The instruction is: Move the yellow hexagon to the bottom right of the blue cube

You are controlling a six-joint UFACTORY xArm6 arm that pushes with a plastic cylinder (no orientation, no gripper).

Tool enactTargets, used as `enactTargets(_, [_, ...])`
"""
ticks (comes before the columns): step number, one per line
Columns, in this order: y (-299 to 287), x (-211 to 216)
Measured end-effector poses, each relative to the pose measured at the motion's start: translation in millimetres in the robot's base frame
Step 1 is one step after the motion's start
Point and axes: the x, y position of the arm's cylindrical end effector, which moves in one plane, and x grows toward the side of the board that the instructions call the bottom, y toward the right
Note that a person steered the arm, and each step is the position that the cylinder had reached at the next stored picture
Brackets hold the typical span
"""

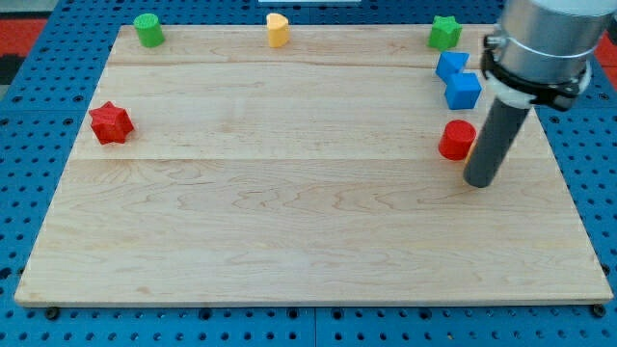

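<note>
My tip rests on the board just right of the red cylinder.
A bare rod, no jaws; the blue cube sits above it. The yellow block stands right behind my tip; its pointing is unclear.

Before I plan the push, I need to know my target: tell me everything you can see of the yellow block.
The yellow block is small, matte, plain yellow, mostly hidden; its exact shape is hard to make out. It stands at the wooden board's right side, behind my rod, close by the red cylinder. My tip is right at the yellow block at the view's right, beside the red cylinder.
</note>
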Motion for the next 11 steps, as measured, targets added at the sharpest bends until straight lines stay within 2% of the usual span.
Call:
enactTargets(2, [26.2,-1.1])
enactTargets(4, [3.1,33.3])
enactTargets(7, [6.6,-40.4])
enactTargets(9, [17.0,-47.3])
enactTargets(10, [57.8,-46.5])
enactTargets(11, [70.0,-49.9])
